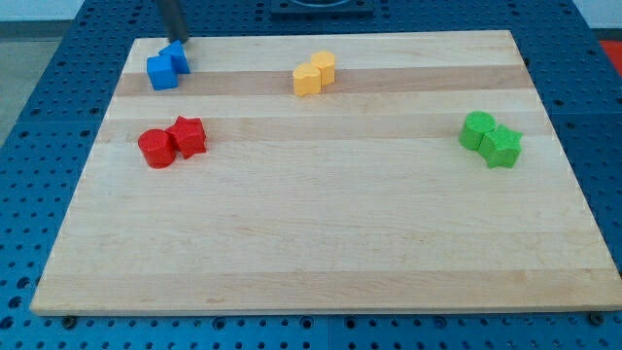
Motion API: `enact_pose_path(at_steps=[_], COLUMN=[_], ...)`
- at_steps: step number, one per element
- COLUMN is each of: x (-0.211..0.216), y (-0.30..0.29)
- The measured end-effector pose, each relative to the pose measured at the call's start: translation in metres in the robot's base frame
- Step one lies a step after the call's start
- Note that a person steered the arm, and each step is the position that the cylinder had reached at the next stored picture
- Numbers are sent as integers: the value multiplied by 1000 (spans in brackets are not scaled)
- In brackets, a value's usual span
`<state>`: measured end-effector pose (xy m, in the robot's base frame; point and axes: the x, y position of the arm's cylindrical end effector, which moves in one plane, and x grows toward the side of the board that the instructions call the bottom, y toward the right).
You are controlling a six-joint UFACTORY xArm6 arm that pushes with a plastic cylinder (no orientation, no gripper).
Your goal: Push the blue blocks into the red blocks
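Two blue blocks sit touching at the view's top left: a larger blue cube [161, 72] and a smaller blue block [179, 58] to its right. Below them lie two red blocks, touching: a red cylinder [155, 149] and a red star-like block [189, 136]. A gap of bare wood separates the blue pair from the red pair. My tip [181, 42] comes down from the view's top edge and stands at the top side of the smaller blue block, touching or nearly touching it.
Two yellow blocks [314, 74] sit touching at the top middle. Two green blocks [491, 139] sit touching at the right. The wooden board [321, 224] lies on a blue perforated table [39, 146].
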<state>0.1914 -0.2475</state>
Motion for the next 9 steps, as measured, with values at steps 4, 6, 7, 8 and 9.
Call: enact_pose_path(at_steps=[4, 6, 7, 8, 9], x=[58, 135, 153, 142, 65], y=[-10, 24, 24, 3, -10])
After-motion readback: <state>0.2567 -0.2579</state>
